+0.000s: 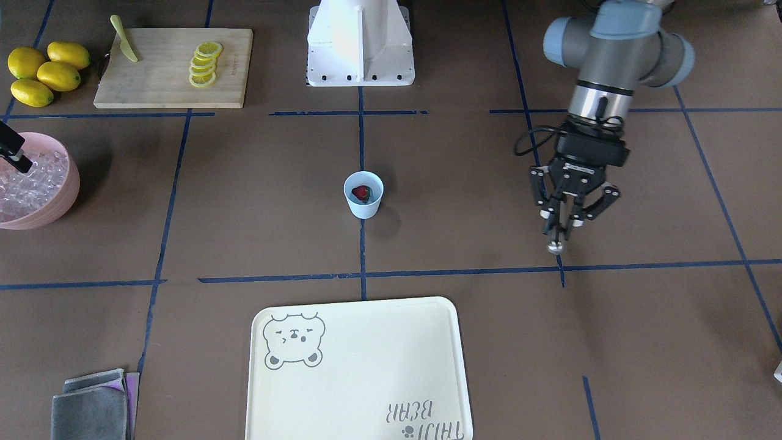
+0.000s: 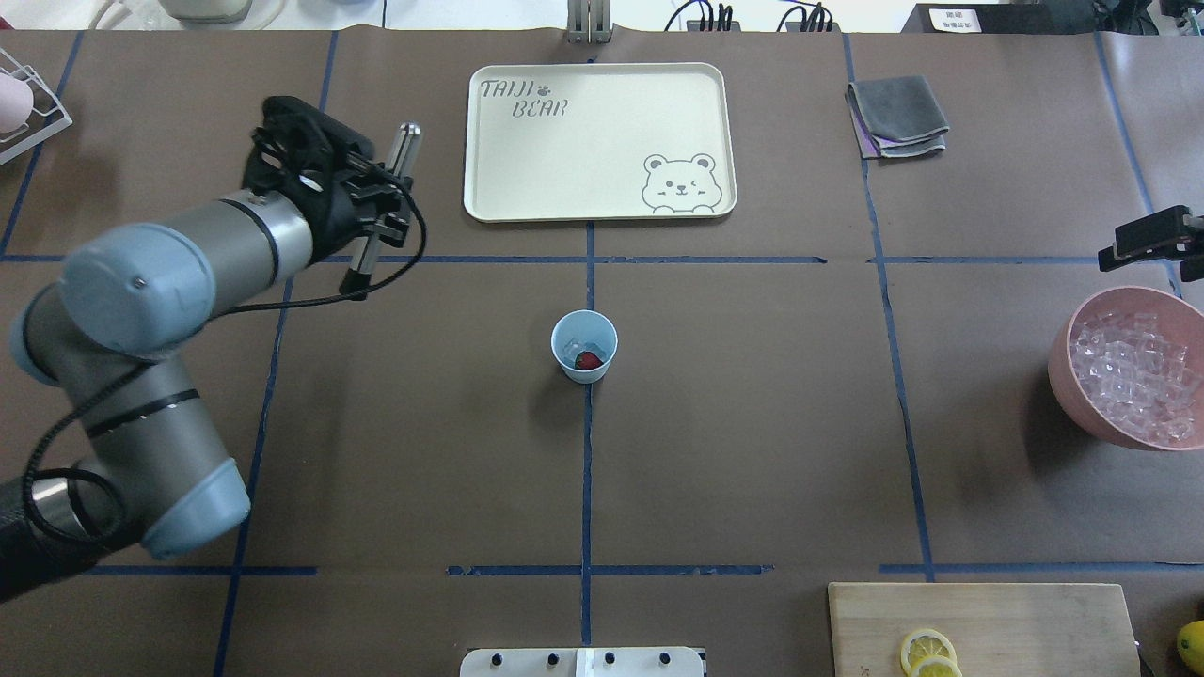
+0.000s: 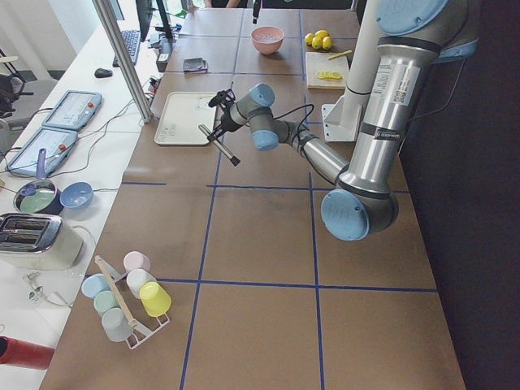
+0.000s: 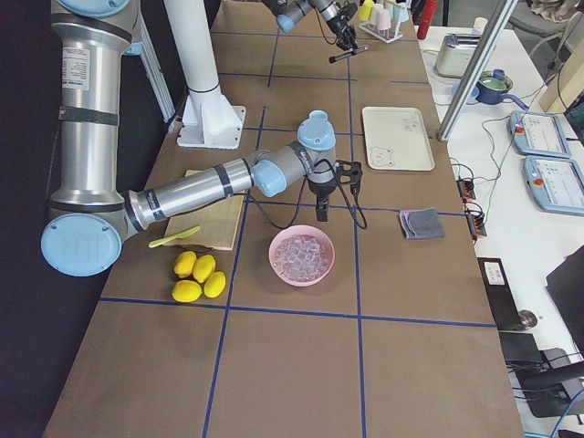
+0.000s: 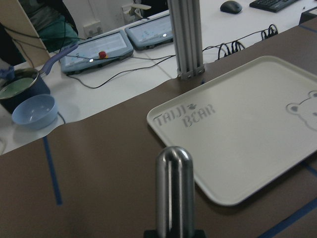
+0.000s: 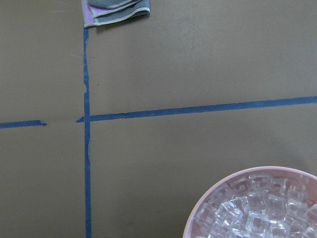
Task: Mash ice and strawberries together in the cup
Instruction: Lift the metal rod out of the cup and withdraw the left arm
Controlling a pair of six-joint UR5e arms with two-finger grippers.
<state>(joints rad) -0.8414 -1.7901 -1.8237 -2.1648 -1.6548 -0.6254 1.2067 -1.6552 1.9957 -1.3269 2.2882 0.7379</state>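
The pale blue cup [image 1: 363,211] stands at the table's middle, also in the overhead view [image 2: 584,375]. A red strawberry [image 1: 361,194] lies inside it [image 2: 589,360], beside clear ice [image 2: 573,347]. More ice [image 2: 1133,376] fills the pink bowl [image 2: 1068,385]. My left gripper [image 1: 561,221] is shut on a metal rod [image 2: 381,212] with a rounded tip [image 1: 555,247], held above the table well to the cup's side. The rod shows in the left wrist view [image 5: 174,188]. My right gripper [image 2: 1149,237] hovers at the bowl's far edge; its jaws are open.
A cream bear tray [image 2: 602,141] lies beyond the cup. Folded grey cloths [image 2: 896,115] lie beside it. A cutting board [image 1: 174,67] holds lemon slices [image 1: 204,64] and a green knife [image 1: 124,40]. Lemons [image 1: 46,73] lie next to it. A cup rack [image 3: 126,296] stands far left.
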